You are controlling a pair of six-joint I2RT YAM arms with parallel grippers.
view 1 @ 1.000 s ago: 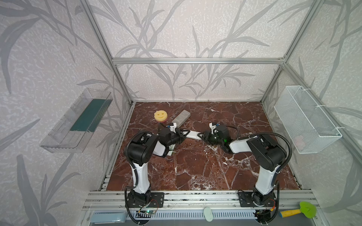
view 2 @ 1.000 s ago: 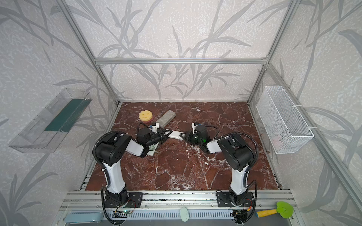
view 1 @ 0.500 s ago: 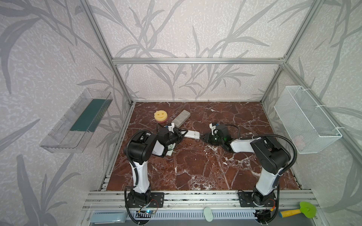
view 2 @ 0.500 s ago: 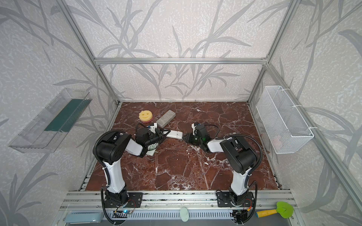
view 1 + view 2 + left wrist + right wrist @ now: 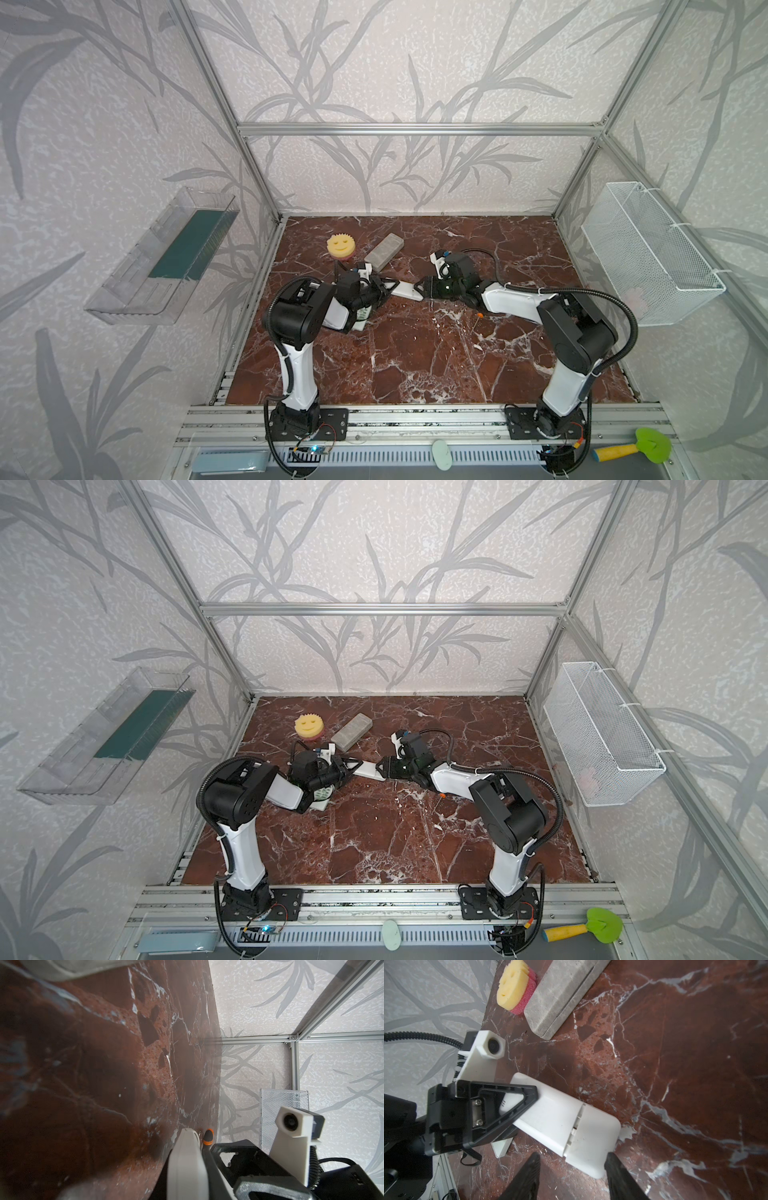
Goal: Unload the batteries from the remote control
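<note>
1. The white remote control (image 5: 405, 289) sits at the middle of the counter (image 5: 415, 353), bridging the two arms.
2. The left gripper (image 5: 385, 286) is clamped narrow on one end of it; the right wrist view shows the grip.
3. The right gripper (image 5: 576, 1178) has its jaws apart, straddling the cover end. One finger (image 5: 616, 1169) touches a corner and the other stands clear.
4. The back cover (image 5: 593, 1134) is on, with a slight gap at the seam. The batteries are hidden.
5. A grey block (image 5: 384, 251) and a yellow sponge (image 5: 340, 245) lie side by side toward the back-left corner.
</note>
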